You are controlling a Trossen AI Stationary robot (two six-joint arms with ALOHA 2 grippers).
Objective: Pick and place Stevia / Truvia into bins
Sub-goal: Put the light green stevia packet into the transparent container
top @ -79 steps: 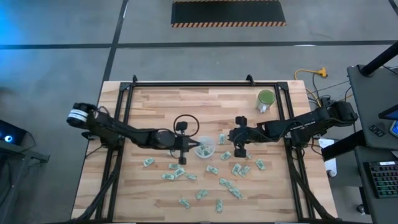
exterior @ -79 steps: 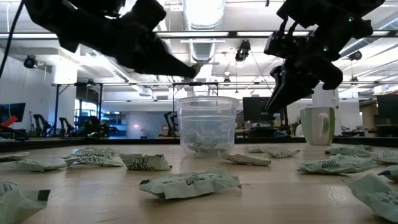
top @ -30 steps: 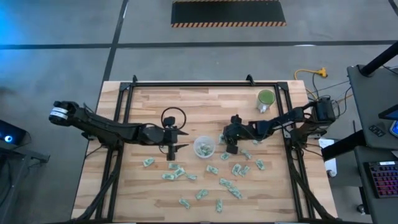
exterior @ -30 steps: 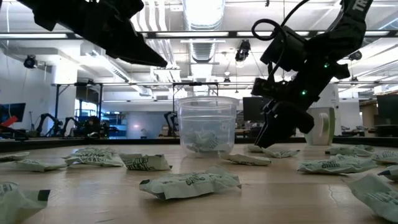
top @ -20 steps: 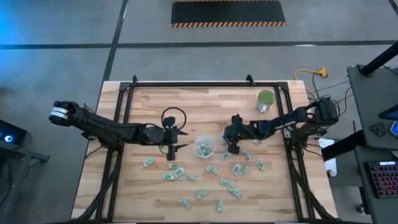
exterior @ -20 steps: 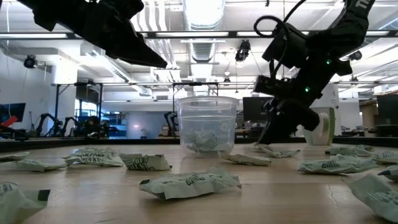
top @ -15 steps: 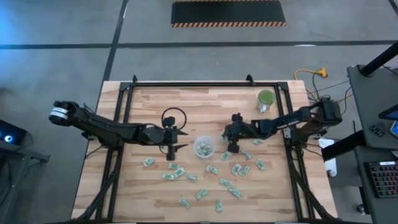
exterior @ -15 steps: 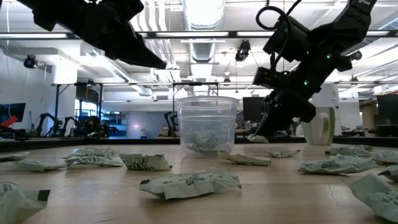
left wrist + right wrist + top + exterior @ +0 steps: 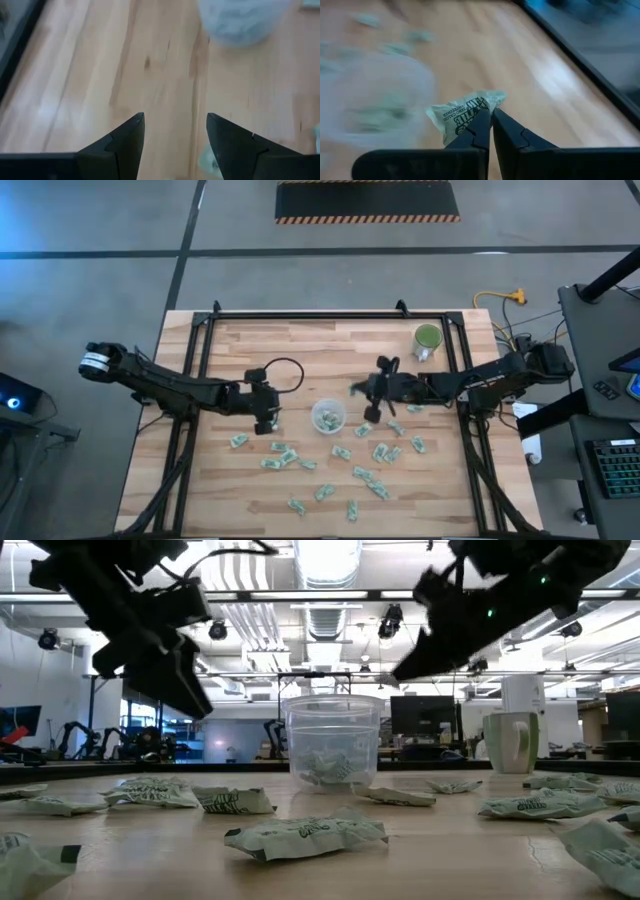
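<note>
The clear round cup [image 9: 328, 417] stands mid-table with several packets inside; it also shows in the low view [image 9: 333, 740]. Many pale green and white packets [image 9: 372, 452] lie flat on the wood on its near side. My right gripper [image 9: 359, 390] is raised just right of the cup and shut on one packet [image 9: 462, 114]. My left gripper [image 9: 266, 421] hangs left of the cup, open and empty, its fingers [image 9: 131, 137] over bare wood. My right gripper pinches the packet by one end [image 9: 481, 111] between its two fingertips. The rest of the packet sticks out beyond the fingertips, crumpled. It is lifted clear of the table, beside the blurred cup [image 9: 380, 100].
A green mug [image 9: 427, 340] with a white handle stands at the far right; it shows in the low view [image 9: 510, 740]. Loose packets [image 9: 305, 833] cover the near half of the table. A black frame [image 9: 330, 315] runs round the table's edges.
My right gripper has risen from the table with a packet pinched in it and gone toward the cup. My left gripper has tipped from pointing toward the cup to pointing slantwise down, and gone a little toward the table's left edge.
</note>
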